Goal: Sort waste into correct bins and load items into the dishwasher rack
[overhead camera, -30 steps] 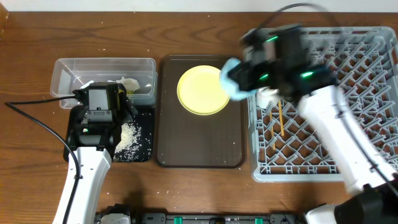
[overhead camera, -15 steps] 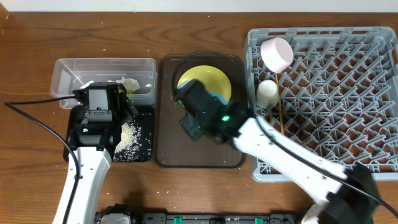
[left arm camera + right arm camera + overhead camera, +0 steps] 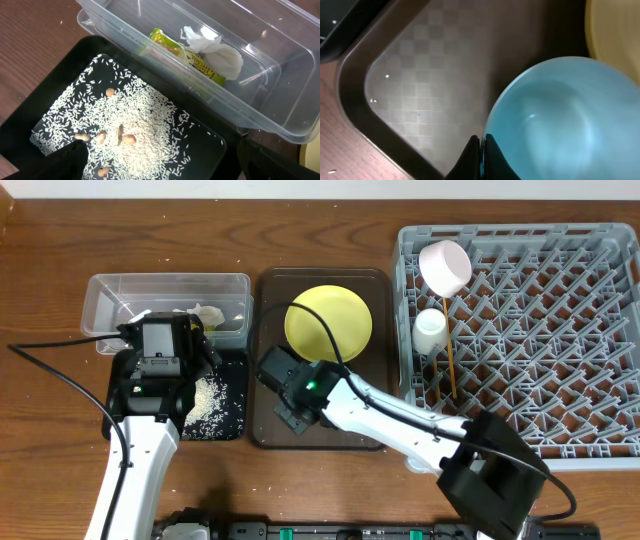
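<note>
As the light blue bowl (image 3: 560,125), clenched in the right gripper (image 3: 481,150), was swung to lower centre over the brown tray (image 3: 420,90), it was left outside the rack (image 3: 560,310); the left gripper (image 3: 165,162) was held spread, empty.

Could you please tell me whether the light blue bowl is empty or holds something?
Empty: the right wrist view looks into the light blue bowl, whose inside is bare; the right gripper pinches its rim.
</note>
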